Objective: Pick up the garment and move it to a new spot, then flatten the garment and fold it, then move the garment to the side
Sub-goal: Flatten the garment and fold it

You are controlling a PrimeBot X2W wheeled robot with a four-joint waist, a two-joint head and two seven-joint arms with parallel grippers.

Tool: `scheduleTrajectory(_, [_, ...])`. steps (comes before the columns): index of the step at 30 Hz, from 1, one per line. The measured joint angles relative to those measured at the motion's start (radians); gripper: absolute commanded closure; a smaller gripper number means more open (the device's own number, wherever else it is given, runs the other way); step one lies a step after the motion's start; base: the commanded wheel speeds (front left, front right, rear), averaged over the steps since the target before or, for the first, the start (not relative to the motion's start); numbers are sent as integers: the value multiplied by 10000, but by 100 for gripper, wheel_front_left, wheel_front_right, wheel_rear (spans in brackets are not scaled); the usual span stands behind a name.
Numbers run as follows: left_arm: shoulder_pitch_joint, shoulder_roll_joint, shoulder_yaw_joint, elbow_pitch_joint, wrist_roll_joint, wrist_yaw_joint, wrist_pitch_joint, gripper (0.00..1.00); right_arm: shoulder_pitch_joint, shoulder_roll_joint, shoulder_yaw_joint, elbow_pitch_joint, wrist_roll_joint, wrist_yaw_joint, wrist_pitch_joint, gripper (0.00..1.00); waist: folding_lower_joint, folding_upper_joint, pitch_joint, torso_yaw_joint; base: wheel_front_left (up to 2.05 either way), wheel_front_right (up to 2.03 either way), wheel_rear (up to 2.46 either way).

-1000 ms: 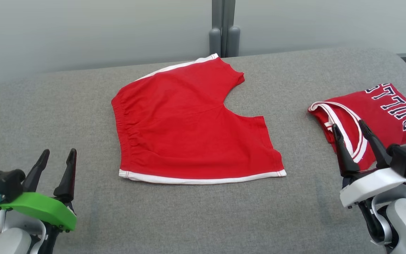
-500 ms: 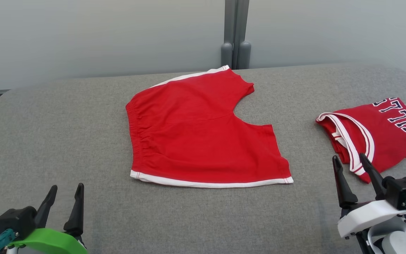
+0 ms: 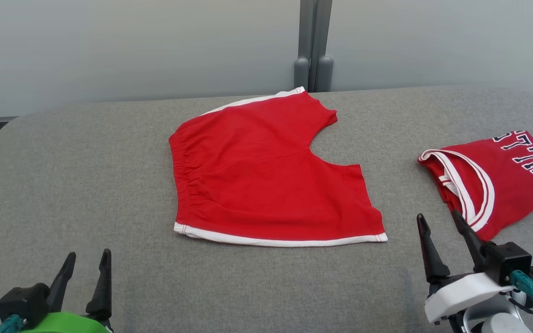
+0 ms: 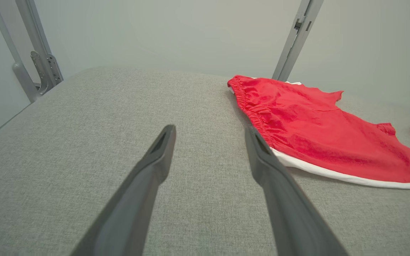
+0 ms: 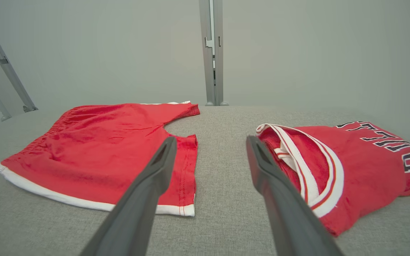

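Observation:
Red shorts with white trim, the garment [image 3: 266, 171], lie spread flat at the middle of the grey padded table [image 3: 86, 162], waistband to the left. They also show in the left wrist view [image 4: 315, 131] and the right wrist view [image 5: 101, 149]. My left gripper [image 3: 89, 253] hovers open near the front left, well clear of the shorts, with bare table between its fingers [image 4: 209, 128]. My right gripper [image 3: 437, 214] stands open at the front right, between the shorts' leg hem and a jersey, touching neither [image 5: 211, 139].
A folded red jersey [image 3: 493, 180] with dark lettering and a white-trimmed collar lies at the table's right side [image 5: 351, 170]. Grey metal posts [image 3: 312, 69] rise behind the table's far edge against a pale wall. The table's corners are rounded.
The head camera has shifted, so the whole scene sits lower and further right. Both grippers have drawn back toward me; the right one's tips now overlap less of the jersey. Both stay open.

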Motion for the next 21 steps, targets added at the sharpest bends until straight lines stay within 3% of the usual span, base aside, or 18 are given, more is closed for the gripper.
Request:
scheduleTrajectory(10, [208,-144,-35,-242,456,-466,0,0,102,15,550,1609,-151,430,13,0,0,0,425,18,0,0,0])
scheduleTrajectory(21, [-250,-405,-343,-215,917,-871,0,0,-1472,194,769,3202,-257,809,13,0,1,0,1237,207,0,0,0])
